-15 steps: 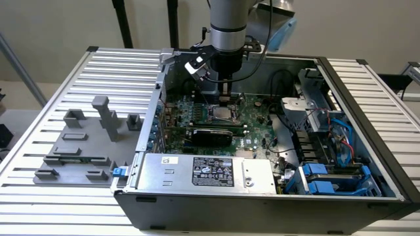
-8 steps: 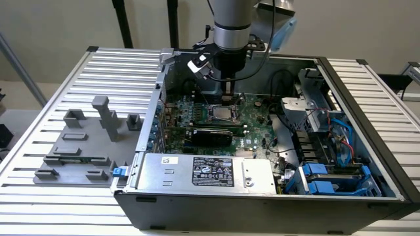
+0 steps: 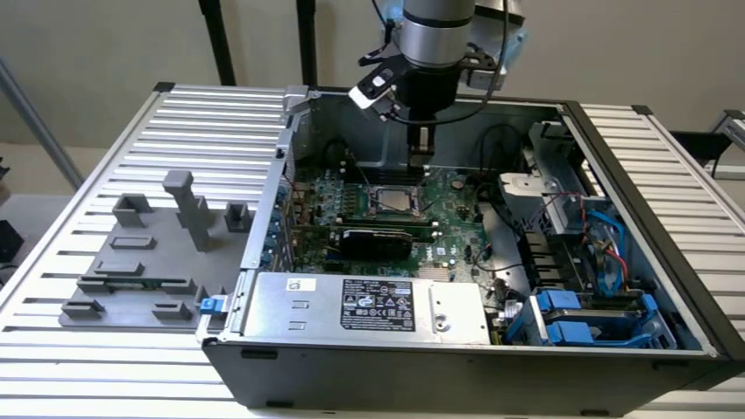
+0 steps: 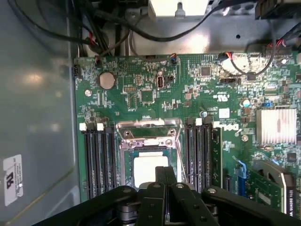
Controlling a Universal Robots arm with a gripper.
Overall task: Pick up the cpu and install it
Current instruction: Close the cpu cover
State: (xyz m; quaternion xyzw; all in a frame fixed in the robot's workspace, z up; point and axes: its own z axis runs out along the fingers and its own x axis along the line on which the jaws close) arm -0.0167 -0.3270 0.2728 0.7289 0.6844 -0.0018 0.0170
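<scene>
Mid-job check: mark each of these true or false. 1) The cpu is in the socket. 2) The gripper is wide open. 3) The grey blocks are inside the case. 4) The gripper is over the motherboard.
1) The cpu lies in the socket. True.
2) The gripper is wide open. False: its fingers are shut together.
3) The grey blocks are inside the case. False: they stand on the table outside the case, on the exterior view's left.
4) The gripper hangs over the motherboard, close to the socket. True.
</scene>
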